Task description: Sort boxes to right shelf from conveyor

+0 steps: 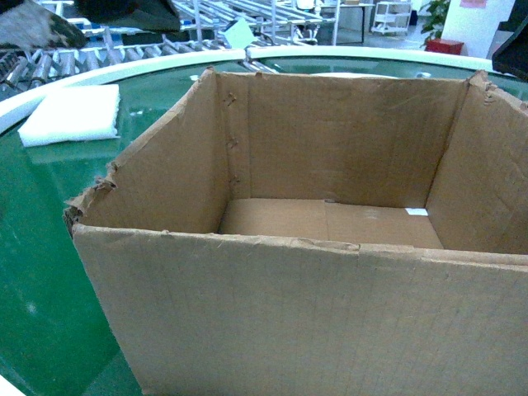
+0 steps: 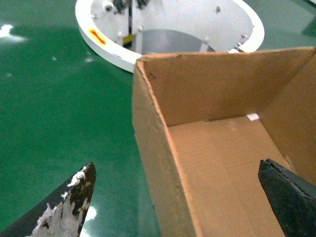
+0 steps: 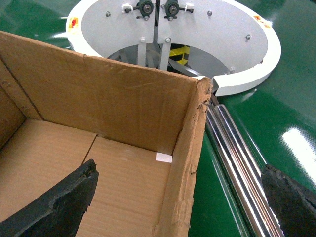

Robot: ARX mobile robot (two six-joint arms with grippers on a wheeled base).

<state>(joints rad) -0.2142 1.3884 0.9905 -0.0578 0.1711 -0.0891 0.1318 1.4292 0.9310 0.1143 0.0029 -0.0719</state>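
Note:
A large brown cardboard box (image 1: 313,247) with ragged top edges stands open and empty on the green conveyor (image 1: 41,272). My left gripper (image 2: 176,167) is open and straddles the box's left wall (image 2: 153,163), one finger outside over the belt and one inside. My right gripper (image 3: 178,172) is open too, astride the box's right wall (image 3: 187,163). In the head view only a worn piece of the left gripper (image 1: 37,29) and a dark edge of the right gripper (image 1: 513,54) show, at the top corners. The right shelf is out of view.
A white foam pad (image 1: 73,114) lies on the belt left of the box. The conveyor's white bolted rim (image 1: 165,66) curves behind it, and its inner ring (image 3: 247,74) lies past the box. Chrome rollers (image 3: 237,158) run beside the box's right wall. Bare roller tracks (image 1: 49,62) sit far left.

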